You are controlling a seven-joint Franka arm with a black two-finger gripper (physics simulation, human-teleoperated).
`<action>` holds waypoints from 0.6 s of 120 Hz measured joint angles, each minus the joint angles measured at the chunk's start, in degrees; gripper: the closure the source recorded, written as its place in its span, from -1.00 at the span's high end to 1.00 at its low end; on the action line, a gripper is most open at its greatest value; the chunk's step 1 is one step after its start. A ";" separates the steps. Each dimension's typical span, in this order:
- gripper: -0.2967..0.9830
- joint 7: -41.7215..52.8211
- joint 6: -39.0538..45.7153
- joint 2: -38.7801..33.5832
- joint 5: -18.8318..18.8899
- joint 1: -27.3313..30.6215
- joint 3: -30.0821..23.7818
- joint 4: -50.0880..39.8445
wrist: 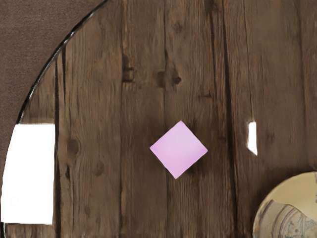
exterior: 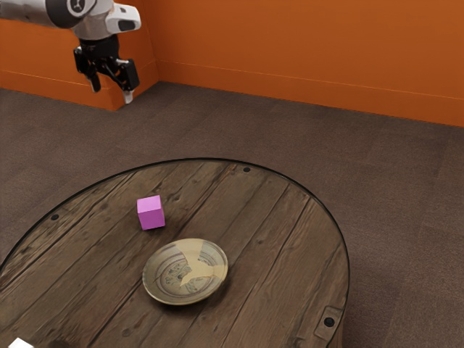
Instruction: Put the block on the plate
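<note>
Item: one hand, black, pale-tipped, at the end of the arm. Held high at the exterior view's far left, pointing down. Condition: fingers spread, nothing between them. The spread suits a descent astride a small solid; the height leaves room to line up first.

Item: one block, pink-purple, a plain cube. Location: on the table, on the far side of the plate, slightly toward the exterior view's left; near the plate, not touching it. It sits level on one face, a steady pose that offers upright sides for a grip. From the wrist camera its top appears cornerwise, so the hand probably needs some turn to meet two opposite faces rather than two edges.

Item: one plate, round, cream and grey, patterned, with a raised rim. It lies upright on the boards, ready to receive. The short gap to the block should make for a brief carry; the rim calls for a proper lift, since a low pass might knock the plate aside.

Stage, as judged: approach, with grasp, carry and release outstanding. Chief risk: a grip on the corners, which could spin the block loose.
</note>
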 joint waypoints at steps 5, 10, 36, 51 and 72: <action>0.54 0.33 -0.76 -0.03 -0.19 -0.28 -0.07 -0.13; 0.54 1.05 -0.86 -0.44 -0.46 -0.42 0.04 -1.75; 0.54 11.16 6.88 -1.06 -0.85 1.25 5.96 -17.20; 0.54 18.34 12.66 4.49 -1.39 4.50 4.98 -18.89; 0.54 27.75 19.06 11.78 -1.91 9.64 -2.91 -18.77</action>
